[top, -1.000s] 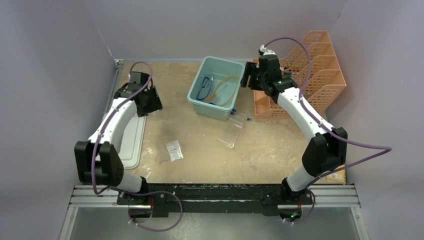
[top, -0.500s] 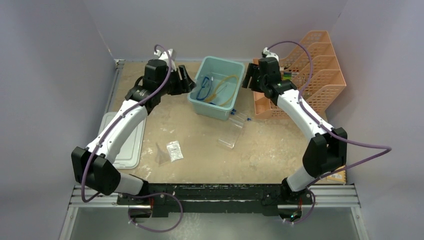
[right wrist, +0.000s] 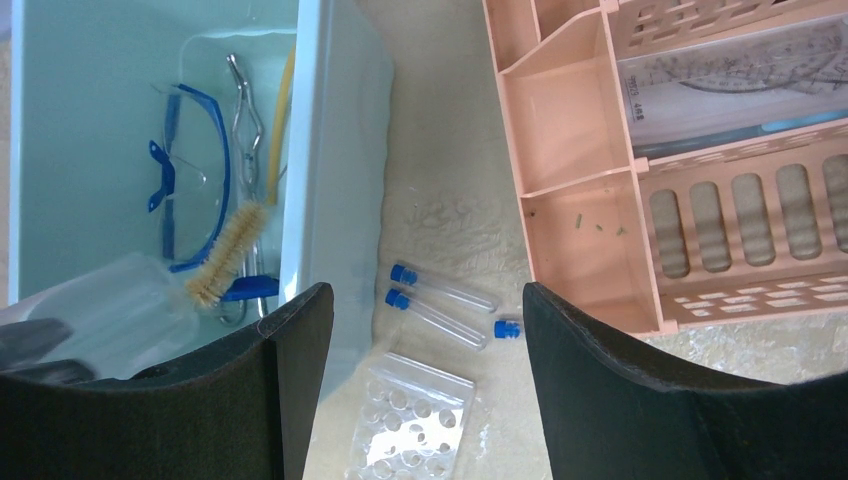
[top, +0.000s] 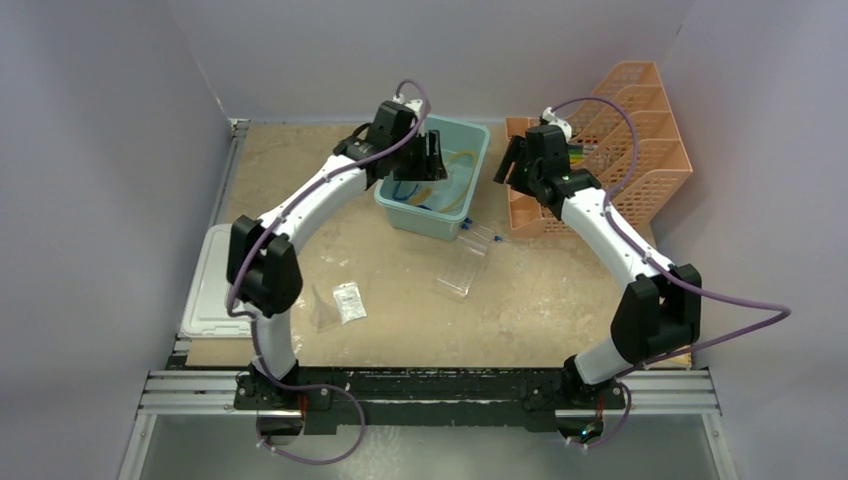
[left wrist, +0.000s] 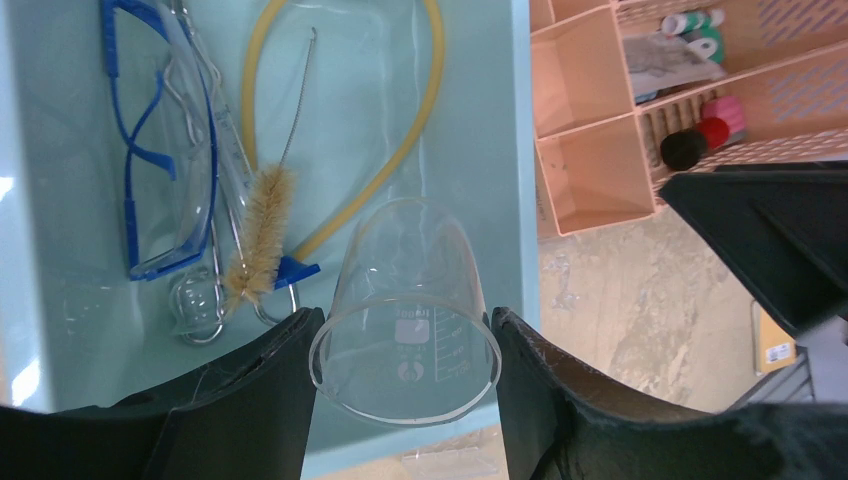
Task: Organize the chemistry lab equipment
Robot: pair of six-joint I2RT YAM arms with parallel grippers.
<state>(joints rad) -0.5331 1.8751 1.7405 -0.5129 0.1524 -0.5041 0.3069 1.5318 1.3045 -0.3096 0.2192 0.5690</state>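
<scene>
My left gripper is shut on a clear glass beaker and holds it above the teal bin. In the bin lie blue-framed goggles, metal tongs, an amber rubber tube and a thin brush. My right gripper is open and empty, just right of the bin. Below it on the table lie blue-capped tubes and the clear rack. One small plastic packet lies at the table's front left.
The orange mesh tiered tray stands at the back right, close to my right arm. A white tray lies at the table's left edge. A third blue-capped tube lies beside the other two. Pale grey walls enclose the table.
My left arm has swung from the table's left side to above the teal bin. My right gripper has shifted slightly to the right, away from the bin.
</scene>
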